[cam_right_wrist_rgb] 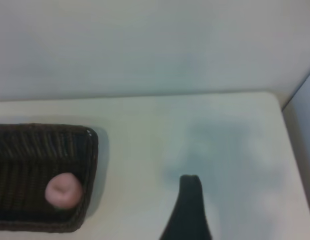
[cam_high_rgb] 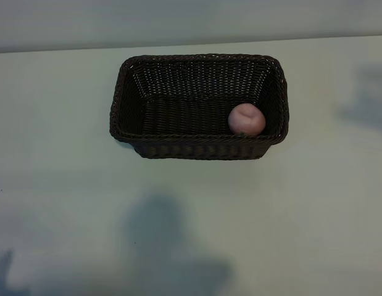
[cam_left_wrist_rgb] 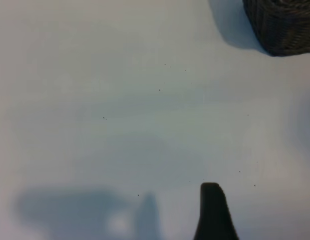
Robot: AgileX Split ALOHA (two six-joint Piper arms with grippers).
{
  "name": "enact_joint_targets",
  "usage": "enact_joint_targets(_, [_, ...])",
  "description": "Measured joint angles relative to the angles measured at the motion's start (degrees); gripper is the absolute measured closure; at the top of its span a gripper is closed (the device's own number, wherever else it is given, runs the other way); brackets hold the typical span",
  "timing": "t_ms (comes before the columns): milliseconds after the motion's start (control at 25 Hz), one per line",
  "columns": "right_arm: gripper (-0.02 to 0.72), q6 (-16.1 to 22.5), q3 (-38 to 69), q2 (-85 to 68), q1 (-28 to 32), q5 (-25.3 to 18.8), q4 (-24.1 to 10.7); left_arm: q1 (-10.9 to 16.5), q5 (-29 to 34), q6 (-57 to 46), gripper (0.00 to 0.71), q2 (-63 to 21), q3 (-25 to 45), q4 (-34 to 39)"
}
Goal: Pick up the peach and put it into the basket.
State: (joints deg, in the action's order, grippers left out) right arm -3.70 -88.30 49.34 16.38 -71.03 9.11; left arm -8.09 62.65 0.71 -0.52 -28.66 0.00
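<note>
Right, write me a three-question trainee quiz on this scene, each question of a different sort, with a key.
1. True or false: the peach lies on the table outside the basket.
2. Multiple choice: seen from the exterior view, the peach sits in the basket's
A. near right corner
B. far left corner
C. exact middle
3. Short answer: does the right wrist view show anything held by the right arm's finger?

Key
1. False: the peach lies inside the basket.
2. A
3. No. Only one dark finger shows, above bare table, apart from the basket.
</note>
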Motion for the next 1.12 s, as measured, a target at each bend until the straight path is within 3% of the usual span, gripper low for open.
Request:
enact_joint_targets(320, [0.127,-0.88,14.81,-16.18,-0.63,4.68,-0.59,0.0,0.0,0.0,0.23,0.0,0.0,0.0])
enact_joint_targets(640, [0.128,-0.81,29.07,-30.38,-8.05,8.97,-5.18,0.0,0.0,0.0,0.23,0.0,0.0,0.0])
enact_joint_targets(1120, [0.129,-0.22,43.55,-45.38,-9.14,9.42,-5.54,0.0,0.0,0.0,0.231,0.0,0.0,0.0])
